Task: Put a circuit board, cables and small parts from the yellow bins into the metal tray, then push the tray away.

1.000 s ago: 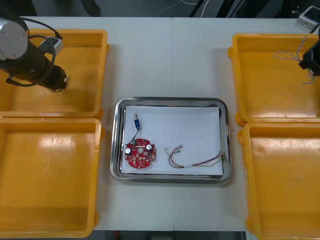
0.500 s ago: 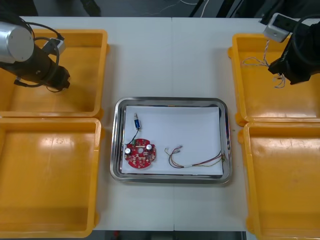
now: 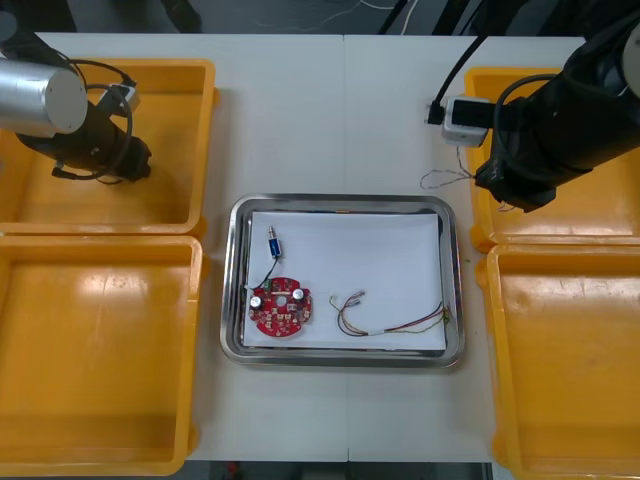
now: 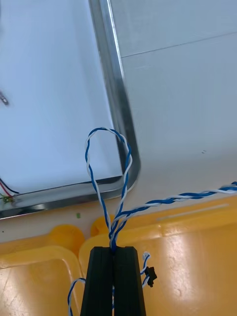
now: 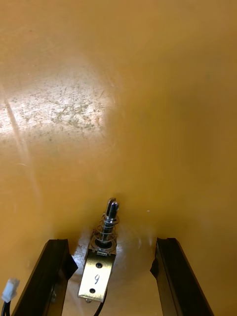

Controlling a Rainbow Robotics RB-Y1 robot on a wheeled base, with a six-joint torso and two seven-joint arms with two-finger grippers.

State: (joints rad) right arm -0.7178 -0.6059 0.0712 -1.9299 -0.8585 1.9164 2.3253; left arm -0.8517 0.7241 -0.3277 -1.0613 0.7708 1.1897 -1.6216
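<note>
The right gripper [image 4: 112,249], fingers pinched fast on the twisted blue and white cable [image 4: 173,199], has swung in from well right of the metal tray [image 3: 340,203] to just off its far right corner. The cable's loop now dangles over that corner's rim, so this cable looks nearly delivered and needs only a short carry inward and a release. Inside the tray lie a round red circuit board [image 3: 281,308] and a red and yellow cable [image 3: 390,325]. The left gripper [image 5: 112,241] has barely moved. It sits low in the yellow bin [image 3: 140,65] far left of the tray, fingers spread wide astride a small metal part [image 5: 98,269] and not yet gripping it.
</note>
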